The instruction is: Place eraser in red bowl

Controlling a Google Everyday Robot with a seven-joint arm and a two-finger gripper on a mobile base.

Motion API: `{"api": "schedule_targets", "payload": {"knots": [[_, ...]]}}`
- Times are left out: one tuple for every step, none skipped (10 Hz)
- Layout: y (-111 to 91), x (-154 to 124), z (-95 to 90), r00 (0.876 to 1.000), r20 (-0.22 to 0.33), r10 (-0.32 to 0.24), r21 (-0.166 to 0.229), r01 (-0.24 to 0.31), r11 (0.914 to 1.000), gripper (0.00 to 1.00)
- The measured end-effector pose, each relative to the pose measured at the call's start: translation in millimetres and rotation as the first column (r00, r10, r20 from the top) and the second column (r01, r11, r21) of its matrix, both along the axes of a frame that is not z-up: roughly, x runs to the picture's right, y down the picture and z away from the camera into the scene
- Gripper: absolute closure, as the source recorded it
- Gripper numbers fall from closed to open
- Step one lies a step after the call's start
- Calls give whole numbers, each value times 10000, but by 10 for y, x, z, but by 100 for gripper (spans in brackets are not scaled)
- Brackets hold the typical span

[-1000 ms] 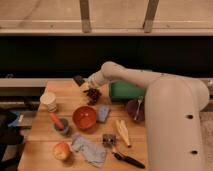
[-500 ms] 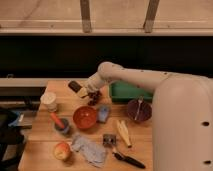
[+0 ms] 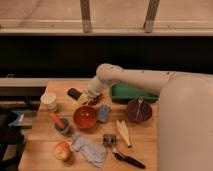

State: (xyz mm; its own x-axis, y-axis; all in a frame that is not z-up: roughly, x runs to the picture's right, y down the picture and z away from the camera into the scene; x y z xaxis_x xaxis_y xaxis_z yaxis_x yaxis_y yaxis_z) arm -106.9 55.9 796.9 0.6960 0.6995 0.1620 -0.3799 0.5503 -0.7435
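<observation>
The eraser [image 3: 74, 93], a small black oblong block, sits at the tip of my gripper [image 3: 81, 97] over the back left of the wooden table. The gripper is shut on it and holds it just behind and left of the red bowl [image 3: 85, 117]. The red bowl is round, glossy orange-red and has nothing in it. It stands near the middle of the table. My white arm reaches in from the right and hides the table behind the gripper.
A light-blue pad [image 3: 104, 113] lies right of the red bowl. A maroon bowl with a utensil [image 3: 139, 110] and a green tray [image 3: 131, 93] are at the right. A white cup [image 3: 49, 100], a grey bowl [image 3: 62, 125], an apple [image 3: 62, 150], a cloth [image 3: 90, 149] and a brush [image 3: 128, 159] lie left and in front.
The gripper has moved forward towards the red bowl, and the eraser has come along with it.
</observation>
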Motion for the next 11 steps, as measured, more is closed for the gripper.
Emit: {"api": "schedule_targets", "payload": {"knots": [[47,21,-22,10000,20,-5,-121,5,9999,100],[49,5,-24,10000,40,-18,-123,19,9999,100],[50,-10,-29,10000,60,-31,-122,31,9999,100],[47,6,-25,10000,41,-11,-121,11,9999,100],[42,16,-24,10000,29,4,-115,-4,9999,100],[47,-2,-25,10000,46,-24,-115,24,9999,100],[52,-11,-24,10000,20,-36,-109,36,9999,100],[79,0,-27,9999,-119,5,-148,-6,9999,100],[172,31,-41,9996,-272,49,-284,-56,9996,100],[296,106,-67,9987,-504,116,-451,-138,9989,100],[395,177,-83,9976,-673,190,-589,-230,9980,100]]}}
